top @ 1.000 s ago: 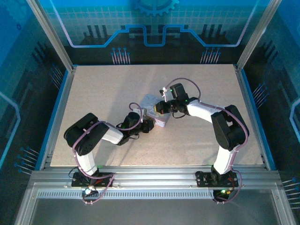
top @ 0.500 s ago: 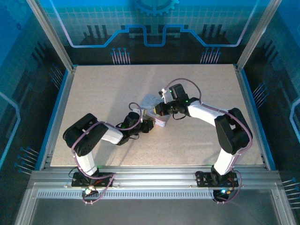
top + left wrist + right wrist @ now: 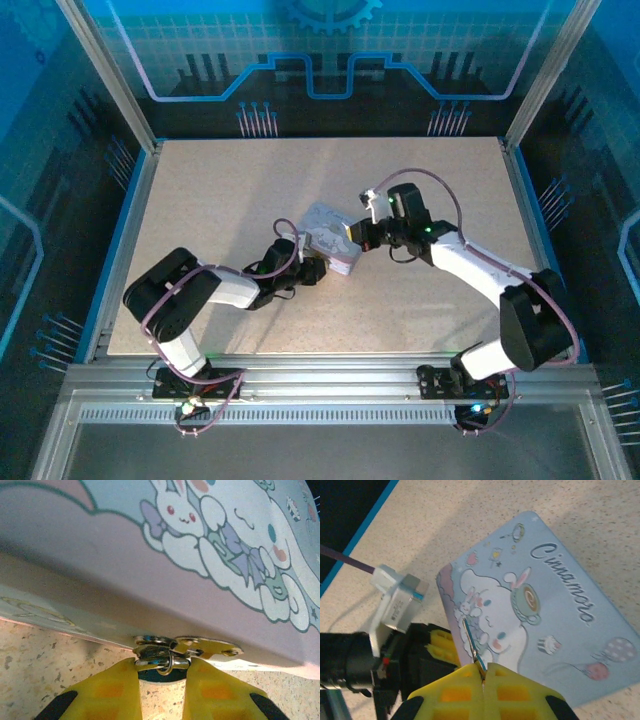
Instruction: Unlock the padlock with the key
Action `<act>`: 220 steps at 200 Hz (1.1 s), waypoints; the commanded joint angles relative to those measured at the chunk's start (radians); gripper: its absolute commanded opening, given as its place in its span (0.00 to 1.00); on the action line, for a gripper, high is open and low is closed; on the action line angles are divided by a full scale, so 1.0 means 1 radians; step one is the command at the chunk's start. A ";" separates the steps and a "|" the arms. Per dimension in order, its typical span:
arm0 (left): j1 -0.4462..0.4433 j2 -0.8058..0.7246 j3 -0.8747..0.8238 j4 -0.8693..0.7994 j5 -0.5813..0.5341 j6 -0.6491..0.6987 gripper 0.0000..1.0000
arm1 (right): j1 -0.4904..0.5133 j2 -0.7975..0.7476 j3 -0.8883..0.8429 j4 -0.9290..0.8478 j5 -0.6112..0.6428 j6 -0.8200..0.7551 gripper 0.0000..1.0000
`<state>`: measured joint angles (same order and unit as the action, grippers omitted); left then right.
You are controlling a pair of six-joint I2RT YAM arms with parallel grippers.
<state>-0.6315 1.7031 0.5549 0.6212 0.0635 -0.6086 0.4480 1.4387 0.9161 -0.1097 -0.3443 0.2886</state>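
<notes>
The tiny padlock (image 3: 161,665) hangs from the metal hasp (image 3: 200,647) on the side of the pale lavender cartoon tin (image 3: 150,570). My left gripper (image 3: 161,672) is shut on it, one yellow finger (image 3: 107,692) on each side of it. In the top view the left gripper (image 3: 316,268) sits at the tin's near edge. My right gripper (image 3: 483,674) is shut on the key (image 3: 471,639), a thin sliver that sticks out over the tin's printed lid (image 3: 540,615). The right gripper (image 3: 356,236) hovers at the tin's right side, apart from the padlock.
The tin (image 3: 322,222) lies mid-table on the speckled beige tabletop (image 3: 220,190). Blue rails and metal posts frame the table (image 3: 140,200). The left arm's black wrist and its white camera block (image 3: 397,600) sit close beside the tin.
My right arm has swung to the right and drawn the key back from the tin's near edge. The left gripper has stayed at the padlock.
</notes>
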 commanded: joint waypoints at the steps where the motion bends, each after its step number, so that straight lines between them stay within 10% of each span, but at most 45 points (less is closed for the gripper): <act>1: -0.008 -0.044 0.032 -0.042 0.005 -0.039 0.06 | -0.008 -0.076 -0.070 0.025 0.017 -0.058 0.00; 116: -0.008 -0.072 0.141 -0.224 0.095 -0.189 0.05 | 0.054 -0.419 -0.468 0.250 0.015 -0.135 0.00; 220: -0.008 -0.088 0.199 -0.259 0.157 -0.314 0.05 | 0.164 -0.338 -0.576 0.410 0.113 -0.206 0.00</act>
<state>-0.6315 1.6566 0.7116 0.3626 0.1802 -0.8864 0.5926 1.0657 0.3531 0.2153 -0.2607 0.1207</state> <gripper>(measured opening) 0.194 0.049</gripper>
